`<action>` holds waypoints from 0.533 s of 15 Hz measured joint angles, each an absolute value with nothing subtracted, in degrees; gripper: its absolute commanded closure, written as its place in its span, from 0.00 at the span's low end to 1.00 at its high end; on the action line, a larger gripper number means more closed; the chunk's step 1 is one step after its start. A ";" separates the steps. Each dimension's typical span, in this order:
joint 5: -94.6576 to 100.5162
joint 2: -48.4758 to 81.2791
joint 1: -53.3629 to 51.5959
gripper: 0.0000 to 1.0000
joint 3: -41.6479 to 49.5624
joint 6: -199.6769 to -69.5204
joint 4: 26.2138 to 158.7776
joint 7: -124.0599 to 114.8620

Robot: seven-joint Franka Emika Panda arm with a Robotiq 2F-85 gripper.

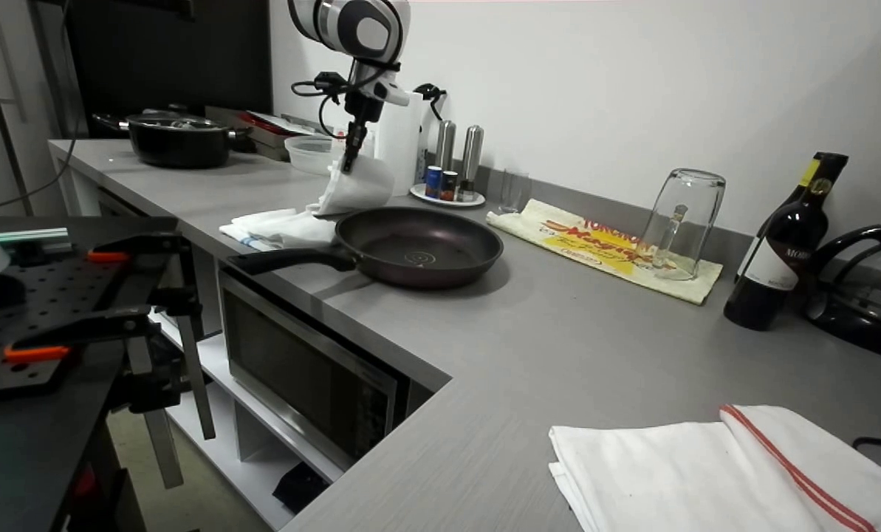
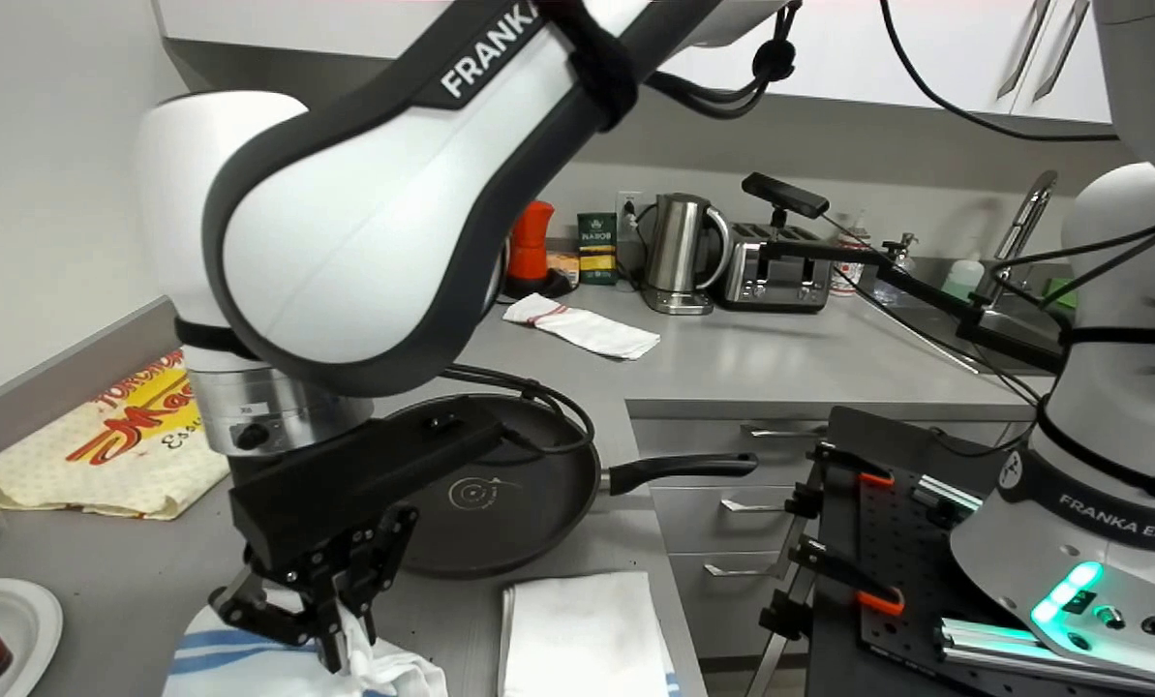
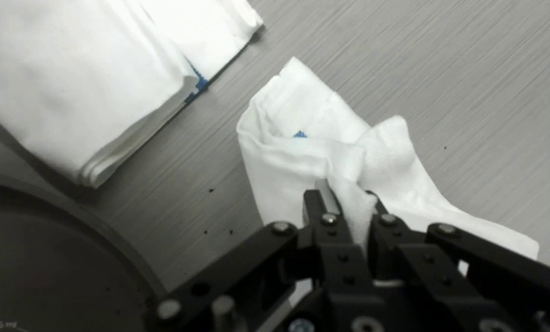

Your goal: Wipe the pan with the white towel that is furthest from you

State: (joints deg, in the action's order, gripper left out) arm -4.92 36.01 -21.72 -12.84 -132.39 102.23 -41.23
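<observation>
The dark frying pan (image 1: 419,247) sits on the grey counter and also shows in an exterior view (image 2: 480,494) and at the lower left of the wrist view (image 3: 49,272). My gripper (image 3: 348,198) is shut on a bunched fold of a white towel with blue stripes (image 3: 298,170). This towel (image 2: 238,663) is pulled up beside the pan; whether it still touches the counter is unclear. The gripper also shows in both exterior views (image 1: 348,164) (image 2: 345,644). A folded white towel with a blue stripe (image 3: 76,87) lies by the pan, also in an exterior view (image 2: 582,634).
A red-striped white towel (image 1: 691,473) lies further along the counter. A yellow cloth (image 1: 595,244) with an upturned glass (image 1: 684,214) lies by the wall. A plate with shakers (image 1: 447,193), a paper roll (image 1: 399,148) and a black pot (image 1: 179,140) stand behind.
</observation>
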 measured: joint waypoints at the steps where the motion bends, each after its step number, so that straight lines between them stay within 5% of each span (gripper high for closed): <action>1: -5.95 36.30 -20.76 0.98 -12.61 -132.43 102.46 -40.21; 7: -9.47 36.29 -17.84 0.98 -11.61 -132.40 104.25 -37.93; 8: -9.81 36.29 -17.79 0.65 -11.61 -132.39 104.50 -37.92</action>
